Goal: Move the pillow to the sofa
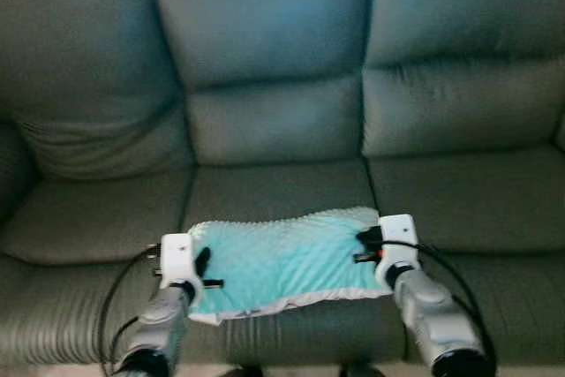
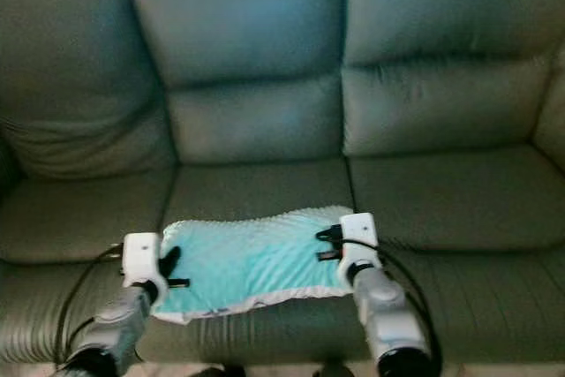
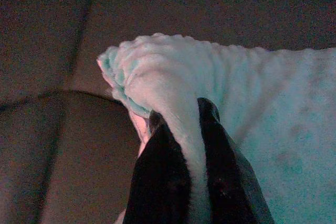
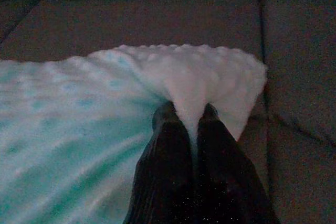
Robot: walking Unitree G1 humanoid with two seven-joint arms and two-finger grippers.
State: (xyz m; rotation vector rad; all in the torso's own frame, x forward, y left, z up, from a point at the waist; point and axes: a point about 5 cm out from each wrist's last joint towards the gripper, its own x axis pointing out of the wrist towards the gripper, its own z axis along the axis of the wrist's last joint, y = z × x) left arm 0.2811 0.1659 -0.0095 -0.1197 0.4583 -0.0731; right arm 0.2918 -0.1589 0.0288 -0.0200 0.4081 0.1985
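Left eye view, item by item, from the robot's left across. Dark grey-green leather three-seat sofa (image 1: 97, 218): wide seat cushions and backrests filling the scene, seams running front to back. Left gripper (image 1: 203, 273): at the end of its silver arm, two black fingers (image 3: 157, 182) closed narrowly on a pinched fold at the left edge of the pillow, as the left wrist view confirms. Turquoise dimpled plush pillow with pale lower edge (image 1: 282, 258): rectangular, stretched flat between the two grippers, over the front part of the middle seat cushion; whether it already rests on the cushion or hangs just above cannot be told. Right gripper (image 1: 366, 246): black fingers (image 4: 168, 150) clamped on the bunched right corner of the pillow, nearly closed with fabric between them. Step in hand, by judgement: placement, the carry being essentially complete. Next move likely calls for lowering until the cushion bears the pillow, then opening both grippers together and drawing the arms back without dragging the fabric.
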